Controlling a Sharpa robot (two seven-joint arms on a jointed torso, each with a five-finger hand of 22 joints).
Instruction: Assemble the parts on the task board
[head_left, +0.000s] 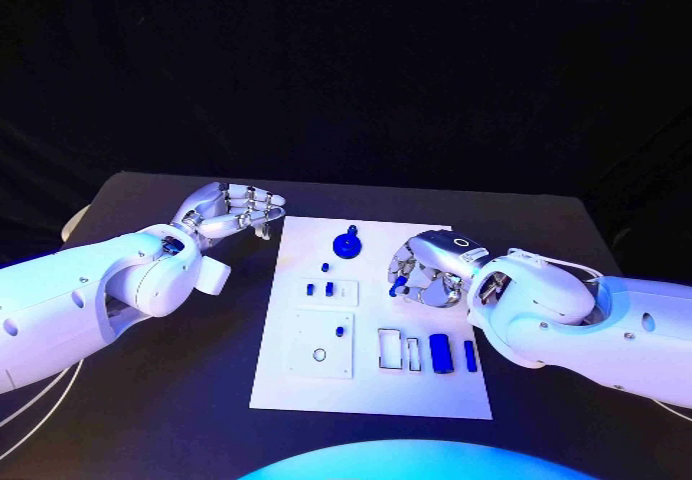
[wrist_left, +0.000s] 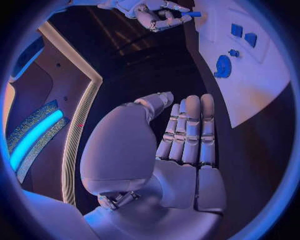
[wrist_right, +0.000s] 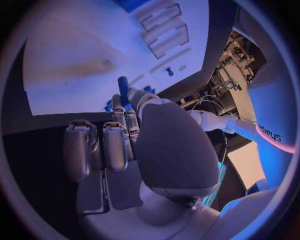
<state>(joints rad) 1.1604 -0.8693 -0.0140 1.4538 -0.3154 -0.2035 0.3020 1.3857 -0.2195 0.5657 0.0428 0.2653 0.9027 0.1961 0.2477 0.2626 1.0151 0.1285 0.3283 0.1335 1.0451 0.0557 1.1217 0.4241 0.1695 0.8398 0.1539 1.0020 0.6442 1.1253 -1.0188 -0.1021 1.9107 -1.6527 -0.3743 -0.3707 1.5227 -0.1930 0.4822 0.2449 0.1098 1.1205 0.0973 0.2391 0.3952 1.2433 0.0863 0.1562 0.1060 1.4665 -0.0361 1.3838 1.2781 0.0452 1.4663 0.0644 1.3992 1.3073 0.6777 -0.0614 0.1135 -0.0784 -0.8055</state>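
The white task board (head_left: 433, 395) lies mid-table. My right hand (head_left: 433, 268) hovers over the board's right side and pinches a small blue peg (head_left: 398, 287) between thumb and finger; the right wrist view shows the peg (wrist_right: 123, 86) sticking out beyond the fingertips (wrist_right: 117, 102) above the board (wrist_right: 75, 55). My left hand (head_left: 231, 210) is off the board's far left corner, fingers straight and together, holding nothing (wrist_left: 187, 132). A round blue part (head_left: 346, 243) stands near the board's far edge, also seen as the round part (wrist_left: 223, 66) in the left wrist view.
Two small blue squares (head_left: 320, 289) sit in a left-side plate. A square plate with a ring (head_left: 320, 348) has a tiny blue piece (head_left: 340, 330). Empty slots (head_left: 391, 348) lie beside two upright blue blocks (head_left: 440, 352). Bare black table (head_left: 173, 400) surrounds the board.
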